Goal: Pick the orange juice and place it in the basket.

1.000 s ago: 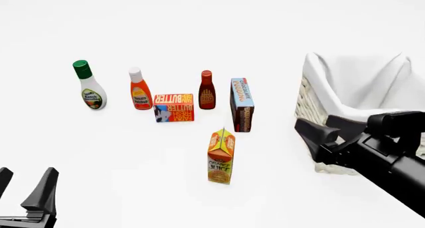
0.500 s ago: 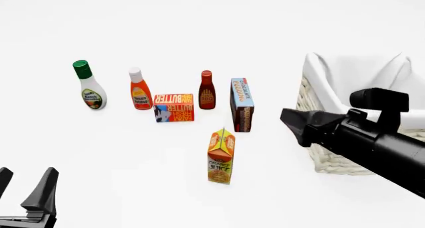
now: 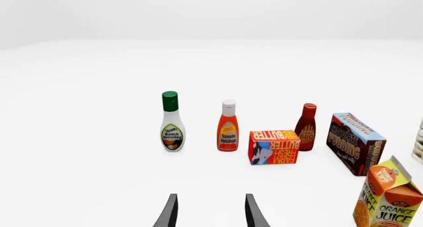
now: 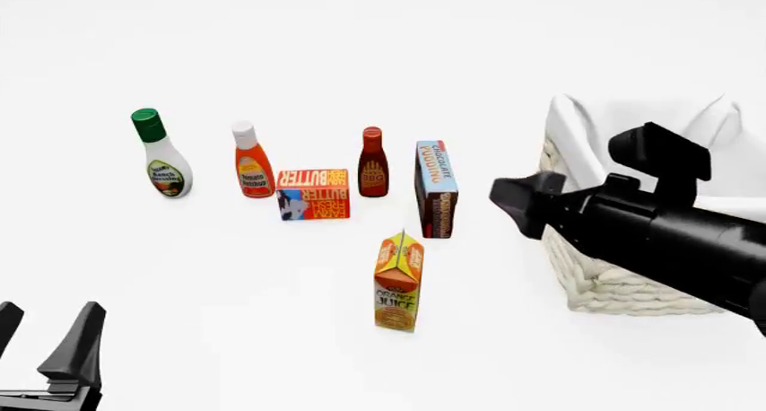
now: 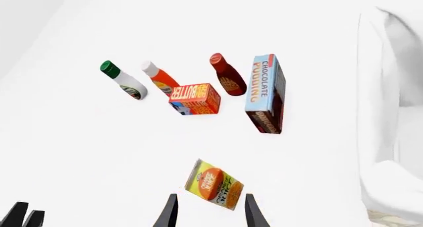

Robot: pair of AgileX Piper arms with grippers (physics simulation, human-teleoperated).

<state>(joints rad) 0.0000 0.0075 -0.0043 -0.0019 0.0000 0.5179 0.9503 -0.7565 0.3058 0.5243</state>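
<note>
Front view first: the orange juice (image 4: 399,283) stands upright on the table (image 4: 239,321), just in front of the chocolate pudding box (image 4: 436,188). Behind and left of the carton sit one butter box (image 4: 312,194), one BBQ sauce bottle (image 4: 372,162), one ketchup bottle (image 4: 253,161) and one ranch dressing bottle (image 4: 158,153). One basket (image 4: 598,281) sits to the carton's right, with the right arm across its front. The right gripper (image 4: 517,203) hangs above and to the right of the carton, and from this side I can't tell how its jaws stand. The left gripper (image 4: 48,344) sits well off to the carton's left, fingers spread, nothing in them.

Left wrist view: same six groceries, with the juice carton at the edge of the shot, plus only a sliver of wicker beside the pudding box.

Right wrist view settles it: the right gripper's two fingertips (image 5: 170,212) are spread wide and empty, the carton just beyond them. It also shows the basket's white lining (image 5: 390,88).
</note>
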